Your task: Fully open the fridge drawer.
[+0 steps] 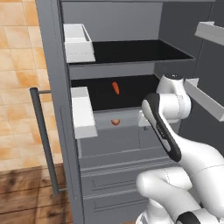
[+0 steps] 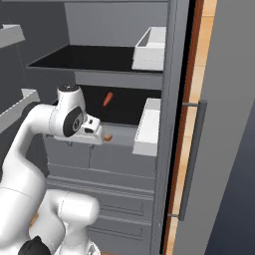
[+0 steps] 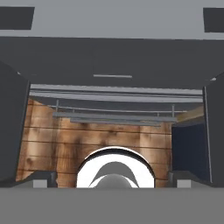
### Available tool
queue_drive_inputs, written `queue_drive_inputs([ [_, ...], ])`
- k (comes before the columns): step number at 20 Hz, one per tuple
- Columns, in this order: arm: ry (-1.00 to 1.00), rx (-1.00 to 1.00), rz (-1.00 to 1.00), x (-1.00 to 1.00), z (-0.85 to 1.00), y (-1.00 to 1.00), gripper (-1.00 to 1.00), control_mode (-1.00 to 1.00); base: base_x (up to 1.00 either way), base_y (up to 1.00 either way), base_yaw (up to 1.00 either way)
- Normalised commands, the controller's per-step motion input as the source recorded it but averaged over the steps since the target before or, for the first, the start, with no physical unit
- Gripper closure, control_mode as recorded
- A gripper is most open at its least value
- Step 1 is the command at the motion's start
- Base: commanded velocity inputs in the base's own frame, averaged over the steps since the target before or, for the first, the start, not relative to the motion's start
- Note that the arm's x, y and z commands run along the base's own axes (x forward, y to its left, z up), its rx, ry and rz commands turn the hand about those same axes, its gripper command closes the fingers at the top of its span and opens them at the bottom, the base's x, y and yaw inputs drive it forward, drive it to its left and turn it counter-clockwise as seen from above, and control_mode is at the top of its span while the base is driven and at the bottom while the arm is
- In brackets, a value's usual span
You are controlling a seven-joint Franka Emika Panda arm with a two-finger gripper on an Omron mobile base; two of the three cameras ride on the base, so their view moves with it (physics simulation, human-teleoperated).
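The fridge drawer (image 1: 109,142) is the wide grey box with a flat front and a faint middle seam, below the lower black shelf; it also appears from the other side (image 2: 117,159). Its top stands slightly out, and a small orange thing (image 1: 115,122) shows in the gap. My gripper (image 1: 142,121) hangs at the drawer's upper front edge, right of the middle, pointing down (image 2: 98,134). In the hand view the fingers stand far apart at both sides, gripper (image 3: 112,180) open, looking down past the grey front (image 3: 112,61) to the wooden floor. Whether a finger touches the rim is hidden.
A carrot (image 1: 115,87) lies on the black shelf above the drawer. Two white bins (image 1: 78,43) (image 1: 83,111) jut out at the fridge's left wall. Grooved shallower drawers (image 1: 116,183) sit below. Door shelves (image 1: 203,98) stick out on the right, and a long door handle (image 1: 43,140) on the left.
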Motion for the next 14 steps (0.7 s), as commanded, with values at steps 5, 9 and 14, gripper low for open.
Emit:
queue_drive_inputs([
  [5, 0.0, 0.0, 0.0, 0.0, 0.0, 0.0, -1.0, 1.0, -0.49, 0.0, 0.0],
  [9, 0.0, 0.0, 0.0, 0.0, 0.0, 0.0, -1.0, 1.0, -0.41, 0.0, 0.0],
  [14, 0.0, 0.0, 0.0, 0.02, 0.0, 0.0, -1.0, -1.0, -0.02, 0.0, 0.0],
])
